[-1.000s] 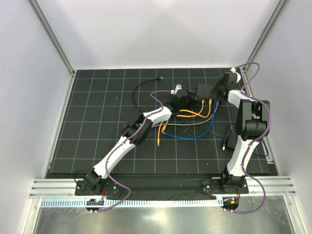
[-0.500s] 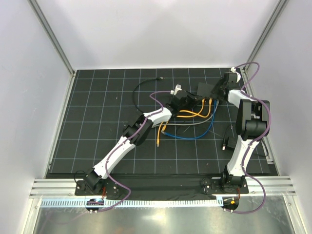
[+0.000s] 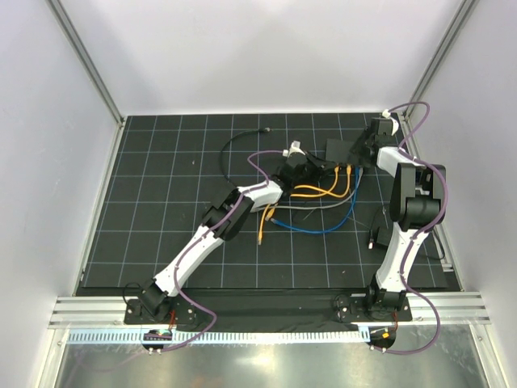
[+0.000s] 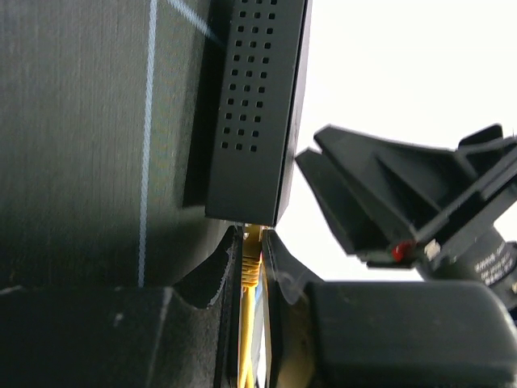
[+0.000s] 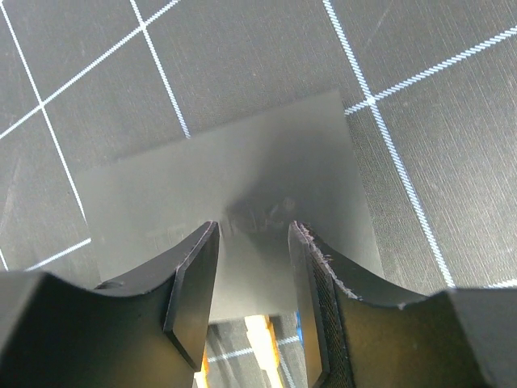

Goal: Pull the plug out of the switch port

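We watch the left gripper [image 4: 250, 241], wider a second ago, pinch the yellow plug [image 4: 250, 265] at the switch [image 4: 254, 105]; the right gripper [image 5: 252, 242] hovers spread. Extraction looks imminent.

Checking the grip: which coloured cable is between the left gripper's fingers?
The yellow cable: its plug and some of its cord show between the fingers, right at the switch edge.

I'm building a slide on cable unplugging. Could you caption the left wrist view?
The left gripper pinches the yellow plug where it enters the vented black switch.
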Controlling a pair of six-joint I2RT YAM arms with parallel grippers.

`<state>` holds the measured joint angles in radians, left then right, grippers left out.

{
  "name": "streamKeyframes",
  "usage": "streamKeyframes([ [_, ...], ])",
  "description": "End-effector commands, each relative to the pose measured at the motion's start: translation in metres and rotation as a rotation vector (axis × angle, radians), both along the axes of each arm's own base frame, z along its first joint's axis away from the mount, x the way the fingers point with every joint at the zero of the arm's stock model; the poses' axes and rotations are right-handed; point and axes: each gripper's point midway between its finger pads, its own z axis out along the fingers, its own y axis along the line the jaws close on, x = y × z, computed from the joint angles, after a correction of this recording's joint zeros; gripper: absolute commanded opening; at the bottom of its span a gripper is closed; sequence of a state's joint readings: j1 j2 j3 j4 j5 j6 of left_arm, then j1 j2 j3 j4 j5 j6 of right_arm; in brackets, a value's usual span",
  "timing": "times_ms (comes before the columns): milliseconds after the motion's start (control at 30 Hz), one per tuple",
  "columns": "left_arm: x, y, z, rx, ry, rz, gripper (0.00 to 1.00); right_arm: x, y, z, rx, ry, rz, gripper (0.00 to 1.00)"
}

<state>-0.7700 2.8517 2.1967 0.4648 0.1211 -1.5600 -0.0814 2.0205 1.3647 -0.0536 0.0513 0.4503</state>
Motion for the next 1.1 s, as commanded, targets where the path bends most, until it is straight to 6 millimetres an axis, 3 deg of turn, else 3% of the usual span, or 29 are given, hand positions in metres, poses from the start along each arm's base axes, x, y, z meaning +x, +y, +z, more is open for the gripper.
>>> streamKeyframes([
  [0,-0.038,0.020,-0.098,0.168,0.256,-0.041,0.00,0.001,-0.004,-0.009,0.001,0.032,-0.021,0.48],
  [233,-0.028,0.022,-0.085,0.095,0.239,-0.017,0.00,0.000,-0.004,-0.008,0.000,0.037,-0.015,0.48],
  [367,-0.019,0.024,-0.077,0.073,0.234,0.010,0.30,-0.001,-0.004,-0.008,-0.002,0.043,-0.011,0.48],
  [567,-0.008,0.025,-0.074,0.086,0.236,0.034,0.43,0.000,-0.001,-0.008,0.008,0.042,-0.001,0.48],
  [967,-0.003,0.029,-0.088,0.113,0.245,0.097,0.33,0.000,0.003,-0.010,0.024,0.042,0.012,0.45],
  [1067,-0.002,0.029,-0.090,0.116,0.254,0.103,0.24,0.000,0.003,-0.009,0.020,0.041,0.014,0.43],
])
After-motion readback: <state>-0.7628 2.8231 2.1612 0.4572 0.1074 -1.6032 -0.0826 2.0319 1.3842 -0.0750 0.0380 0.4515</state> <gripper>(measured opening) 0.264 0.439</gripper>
